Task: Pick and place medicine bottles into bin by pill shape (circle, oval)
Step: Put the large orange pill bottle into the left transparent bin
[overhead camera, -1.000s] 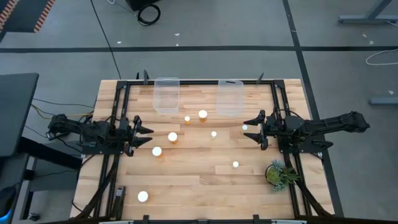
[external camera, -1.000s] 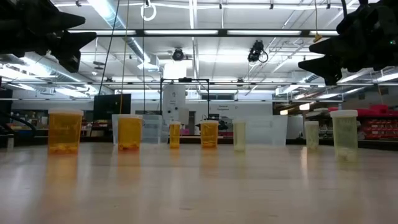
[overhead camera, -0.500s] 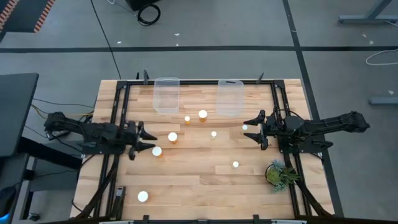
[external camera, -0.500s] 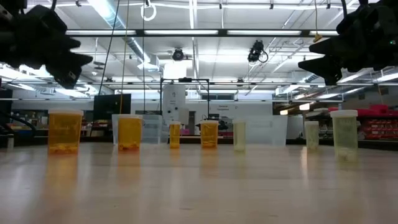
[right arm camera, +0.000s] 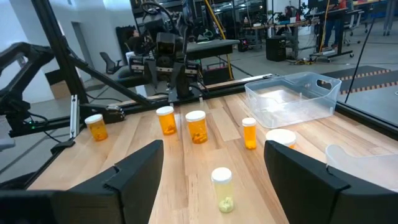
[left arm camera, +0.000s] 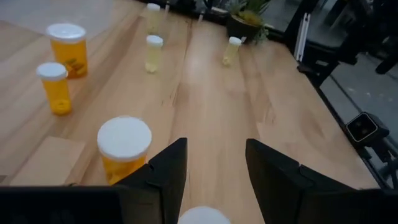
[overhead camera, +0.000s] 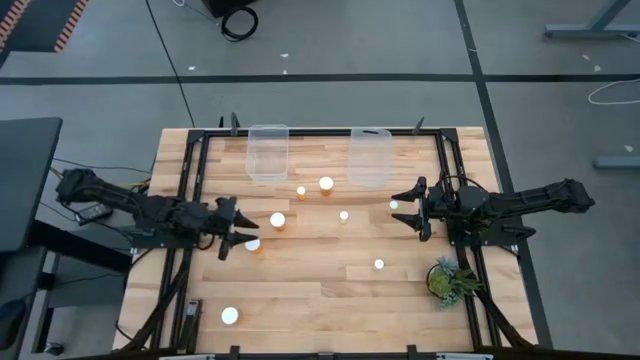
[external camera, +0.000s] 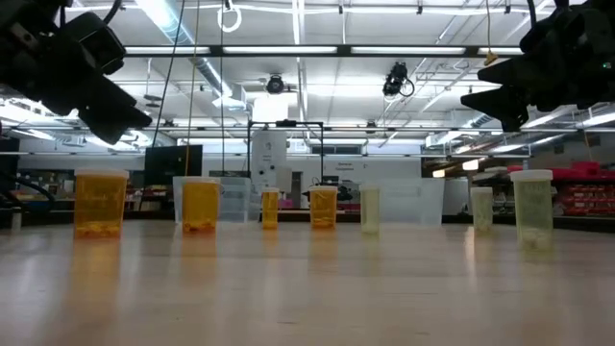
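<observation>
Left gripper (overhead camera: 236,230) hovers at 9 o'clock from table centre. Its jaws stand apart with nothing in them. Nearest bottle (overhead camera: 252,243) is upright just off its tips at 4 o'clock, and its white cap shows between the fingers in my left wrist view.

Right gripper (overhead camera: 411,207) waits at 3 o'clock, spread wide and empty.

The other medicine bottles (overhead camera: 326,184) are scattered mid-table, all outside the two clear tubs (overhead camera: 268,165) at 11 and 1 o'clock.

My read is light, rigid plastic, smooth-walled and easy to tip. I'd pinch the amber body below the cap, square across.
</observation>
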You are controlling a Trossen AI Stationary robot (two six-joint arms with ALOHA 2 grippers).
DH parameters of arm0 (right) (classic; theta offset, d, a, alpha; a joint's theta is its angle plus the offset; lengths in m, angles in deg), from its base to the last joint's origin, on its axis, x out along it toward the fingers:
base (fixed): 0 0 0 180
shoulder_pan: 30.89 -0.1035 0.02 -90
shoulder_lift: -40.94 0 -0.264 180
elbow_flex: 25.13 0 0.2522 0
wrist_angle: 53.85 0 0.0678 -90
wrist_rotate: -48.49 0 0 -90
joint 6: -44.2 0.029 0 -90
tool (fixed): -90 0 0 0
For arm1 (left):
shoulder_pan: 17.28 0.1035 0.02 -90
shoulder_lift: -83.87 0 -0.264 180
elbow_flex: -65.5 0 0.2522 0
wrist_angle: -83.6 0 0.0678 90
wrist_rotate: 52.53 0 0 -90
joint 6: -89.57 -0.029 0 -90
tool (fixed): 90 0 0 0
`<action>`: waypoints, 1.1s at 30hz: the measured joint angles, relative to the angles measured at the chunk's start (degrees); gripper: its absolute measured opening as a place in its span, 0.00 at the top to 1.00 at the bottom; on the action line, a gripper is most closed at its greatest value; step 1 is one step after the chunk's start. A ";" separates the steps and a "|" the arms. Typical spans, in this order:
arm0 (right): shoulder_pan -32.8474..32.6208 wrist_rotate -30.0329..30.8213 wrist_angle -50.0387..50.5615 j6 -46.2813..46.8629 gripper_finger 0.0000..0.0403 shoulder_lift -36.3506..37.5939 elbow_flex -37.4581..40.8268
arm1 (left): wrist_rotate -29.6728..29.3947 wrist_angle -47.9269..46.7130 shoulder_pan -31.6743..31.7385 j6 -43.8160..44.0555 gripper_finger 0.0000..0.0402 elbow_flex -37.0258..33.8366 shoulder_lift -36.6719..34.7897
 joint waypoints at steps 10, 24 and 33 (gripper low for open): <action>0.02 0.00 0.00 0.00 0.29 0.00 -0.02 | -4.32 -12.32 0.03 1.05 0.57 11.38 12.21; 0.02 0.00 0.00 0.00 0.29 0.02 -0.02 | -5.81 -26.41 0.03 12.30 0.57 25.98 25.02; 0.00 0.00 0.00 0.00 0.29 0.02 0.00 | -7.45 -36.57 1.36 13.61 0.57 37.55 35.69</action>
